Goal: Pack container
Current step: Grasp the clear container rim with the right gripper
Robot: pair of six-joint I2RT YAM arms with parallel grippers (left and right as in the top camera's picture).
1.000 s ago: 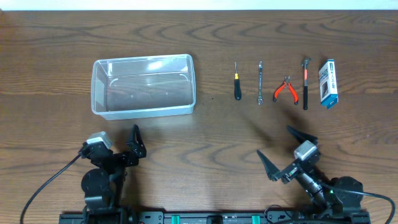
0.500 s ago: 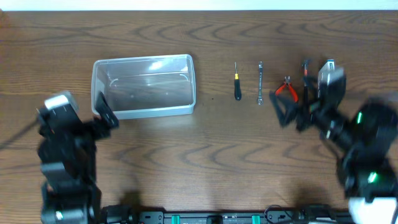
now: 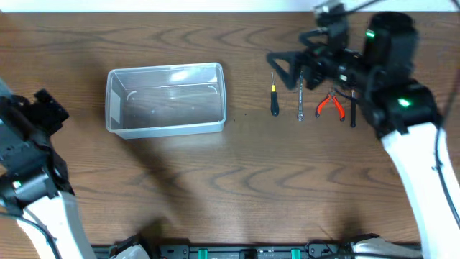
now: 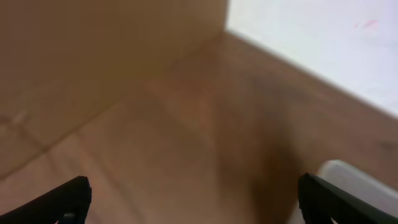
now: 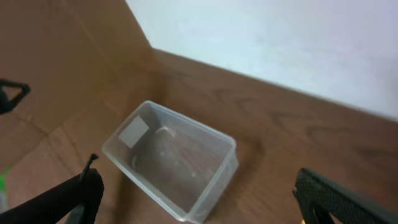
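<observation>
The clear plastic container [image 3: 167, 70] stands empty at the left-centre of the table. It also shows in the right wrist view [image 5: 186, 121], below and ahead of the jaws. My right gripper [image 3: 289, 55] is open and empty, raised above the far side of the table near the row of hand tools. These are a black-handled pick [image 3: 273, 99], a wrench [image 3: 300, 97], red pliers [image 3: 330, 106] and a red-and-black tool [image 3: 353, 109]. My left gripper [image 3: 49, 108] is open and empty, raised left of the container. Its fingers frame a blurred table [image 4: 196, 205].
The right arm [image 3: 392, 79] covers the table's far right, hiding what lies beyond the tools. A pale blurred edge [image 4: 357, 177] shows at the right of the left wrist view. A white wall [image 5: 280, 37] runs behind the table.
Both arms rose from the table's front edge. The left gripper swung out to the left of the container. The right gripper moved to the far side, above the tools.
</observation>
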